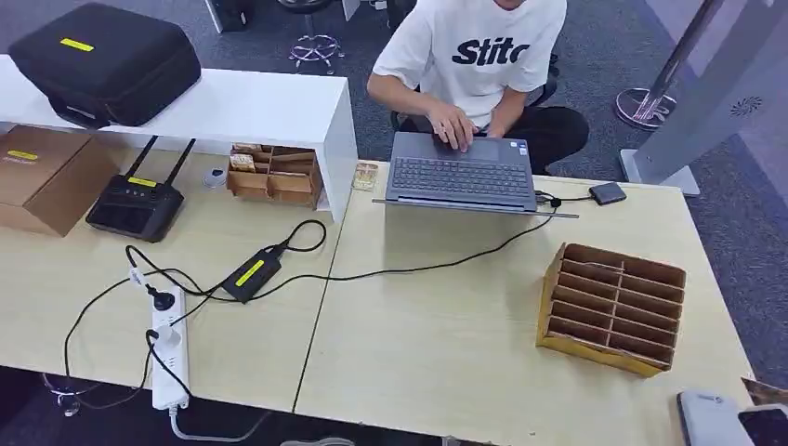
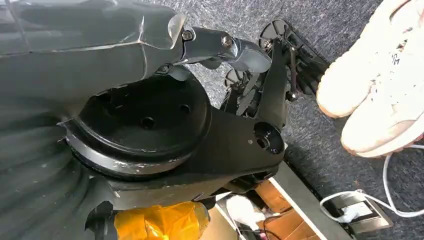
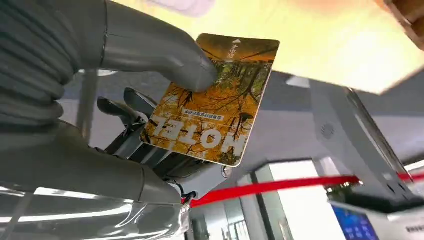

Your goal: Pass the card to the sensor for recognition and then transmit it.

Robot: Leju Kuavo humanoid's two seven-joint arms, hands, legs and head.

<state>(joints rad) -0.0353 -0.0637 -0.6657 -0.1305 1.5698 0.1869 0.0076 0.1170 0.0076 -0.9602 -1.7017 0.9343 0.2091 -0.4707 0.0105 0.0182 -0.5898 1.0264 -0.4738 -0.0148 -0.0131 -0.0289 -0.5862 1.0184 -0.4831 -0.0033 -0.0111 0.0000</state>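
Head view: a person (image 1: 483,56) types on a laptop (image 1: 460,174) at the far edge of the bench (image 1: 437,344), and a cardboard slotted box (image 1: 611,307) stands to the right. Left wrist view: the left robot hand (image 2: 250,85) hangs over grey carpet near a pale shoe (image 2: 380,85); I cannot tell how its fingers are set. Right wrist view: the right robot hand (image 3: 150,100) pinches an orange card (image 3: 212,97), thumb pressed on its printed face, dark fingers behind it.
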